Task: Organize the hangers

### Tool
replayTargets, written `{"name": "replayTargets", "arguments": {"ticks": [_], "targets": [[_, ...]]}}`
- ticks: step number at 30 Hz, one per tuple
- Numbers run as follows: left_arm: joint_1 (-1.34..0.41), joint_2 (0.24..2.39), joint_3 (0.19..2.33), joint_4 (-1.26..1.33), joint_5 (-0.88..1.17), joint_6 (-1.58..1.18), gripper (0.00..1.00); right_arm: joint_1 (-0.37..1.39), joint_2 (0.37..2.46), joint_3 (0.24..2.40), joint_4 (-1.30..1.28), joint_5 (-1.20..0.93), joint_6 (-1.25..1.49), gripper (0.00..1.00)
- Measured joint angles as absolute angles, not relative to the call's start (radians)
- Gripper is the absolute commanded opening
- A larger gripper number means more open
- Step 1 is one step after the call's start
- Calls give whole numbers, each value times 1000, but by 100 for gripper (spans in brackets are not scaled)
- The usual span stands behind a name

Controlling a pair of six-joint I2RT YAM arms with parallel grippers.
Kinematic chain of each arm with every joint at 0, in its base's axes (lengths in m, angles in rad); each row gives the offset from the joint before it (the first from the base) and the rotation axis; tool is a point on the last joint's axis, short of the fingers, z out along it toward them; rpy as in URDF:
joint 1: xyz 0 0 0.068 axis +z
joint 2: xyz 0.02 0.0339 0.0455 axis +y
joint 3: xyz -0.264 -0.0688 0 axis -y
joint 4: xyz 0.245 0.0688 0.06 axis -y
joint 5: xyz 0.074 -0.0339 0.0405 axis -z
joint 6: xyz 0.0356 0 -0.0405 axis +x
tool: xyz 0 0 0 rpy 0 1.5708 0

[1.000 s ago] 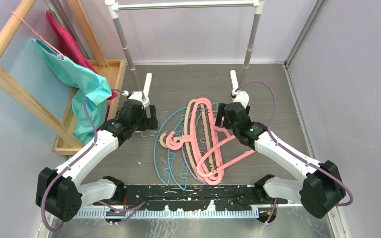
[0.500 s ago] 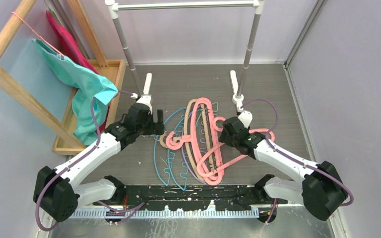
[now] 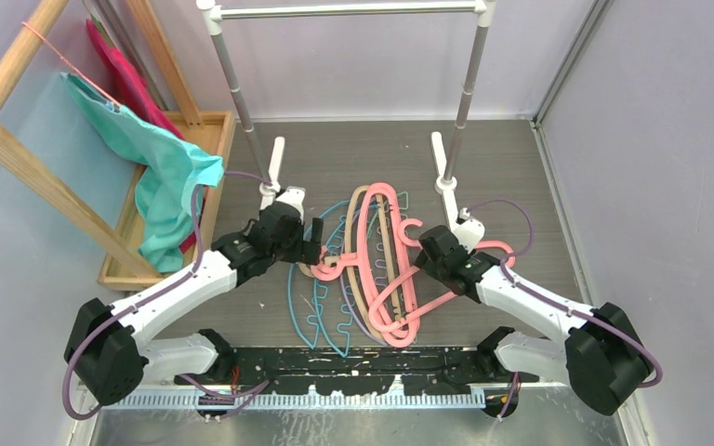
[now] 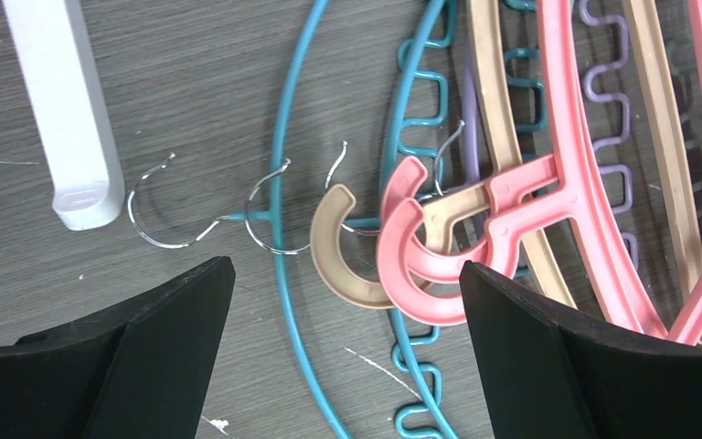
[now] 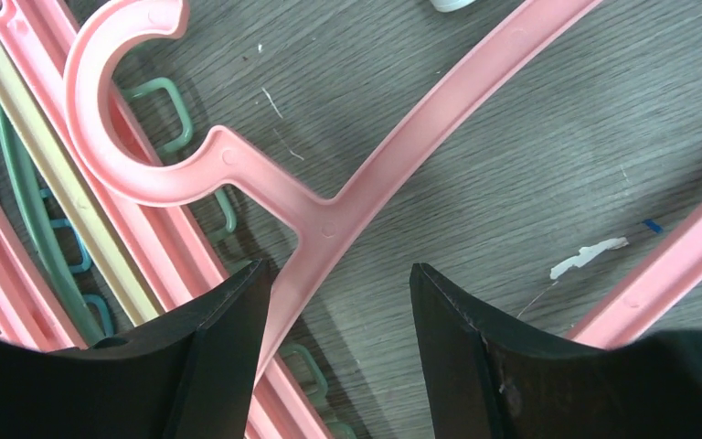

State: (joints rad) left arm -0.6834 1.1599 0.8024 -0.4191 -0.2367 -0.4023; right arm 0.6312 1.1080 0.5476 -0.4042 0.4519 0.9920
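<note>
Left claw (image 4: 343, 357) wide open, holding nothing, low over the cluster of hooks (image 4: 393, 251) at the left of the hangers (image 3: 372, 269). Right claw (image 5: 334, 352) partly closed, fingers (image 5: 215, 357) astride one arm of a pink hanger (image 5: 265, 187); firm grip cannot be confirmed. Since the earlier frames, the left arm has moved inward toward the pile, the right arm toward the front, and the right claw has narrowed. Hangers lie overlapped mid-surface (image 3: 353, 153): thick pink and beige over thin blue, teal, purple and green zigzag ones.
</note>
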Motion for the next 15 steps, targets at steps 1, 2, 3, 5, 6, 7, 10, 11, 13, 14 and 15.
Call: {"name": "replayTargets", "arguments": {"ticks": [1, 2, 3, 5, 6, 7, 10, 11, 13, 14, 15], "targets": [[-697, 1164, 804, -421, -238, -402, 98, 631, 1108, 545, -404, 456, 998, 64], [-707, 1167, 805, -423, -240, -402, 98, 631, 1111, 544, -403, 463, 1003, 63], [-715, 1171, 808, -425, -241, -402, 98, 631, 1116, 544, -398, 467, 1007, 63], [-736, 1179, 816, -428, -242, -401, 98, 631, 1128, 544, -384, 474, 1014, 64], [-745, 1182, 819, -429, -244, -401, 98, 631, 1136, 543, -377, 479, 1018, 64], [-753, 1185, 822, -431, -245, -400, 98, 631, 1144, 543, -369, 481, 1021, 63], [-782, 1194, 834, -439, -254, -401, 98, 631, 1168, 538, -339, 491, 1026, 63], [-791, 1195, 836, -440, -256, -401, 98, 631, 1178, 536, -327, 494, 1026, 63], [-812, 1195, 839, -448, -260, -403, 98, 632, 1199, 532, -306, 500, 1028, 58], [-819, 1195, 841, -451, -260, -403, 98, 632, 1208, 530, -299, 501, 1028, 53], [-829, 1195, 842, -456, -263, -404, 98, 632, 1219, 530, -291, 502, 1028, 46]]}}
